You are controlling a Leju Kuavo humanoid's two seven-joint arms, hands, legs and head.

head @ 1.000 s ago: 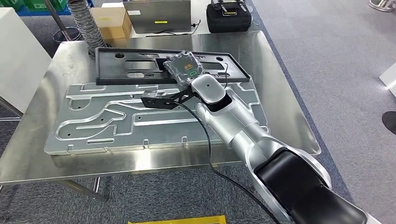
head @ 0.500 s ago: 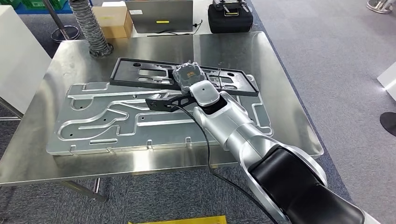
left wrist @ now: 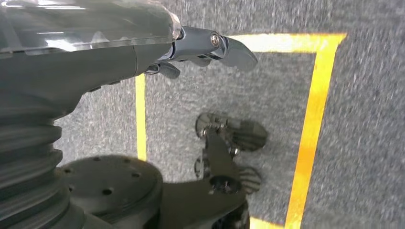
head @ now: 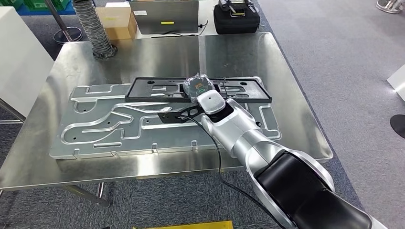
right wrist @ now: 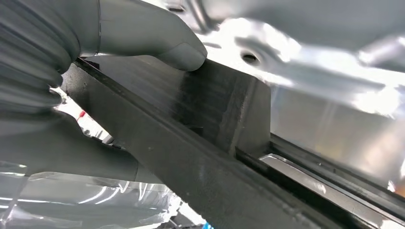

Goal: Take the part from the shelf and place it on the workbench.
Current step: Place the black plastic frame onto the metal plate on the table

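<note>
A long black frame-shaped part (head: 153,90) lies across the far side of a large silver grooved plate (head: 119,125) on the steel workbench (head: 143,52). My right hand (head: 198,86), wrapped in clear plastic, grips the part near its middle. In the right wrist view the grey thumb (right wrist: 143,33) presses on the part's black edge (right wrist: 215,109), with the shiny plate (right wrist: 325,95) just beyond. My left hand (left wrist: 205,45) hangs over the grey carpet and holds nothing, its thumb sticking out.
At the workbench's far edge stand a ribbed hose (head: 93,28), a cardboard box (head: 114,21), a grey metal case (head: 165,16) and a black bag (head: 236,19). A white cabinet (head: 21,57) stands at the left. Yellow tape (left wrist: 310,129) marks the floor.
My right hand has drawn the black part nearer and to the right, from tilted at the plate's far edge to lying level across the plate.
</note>
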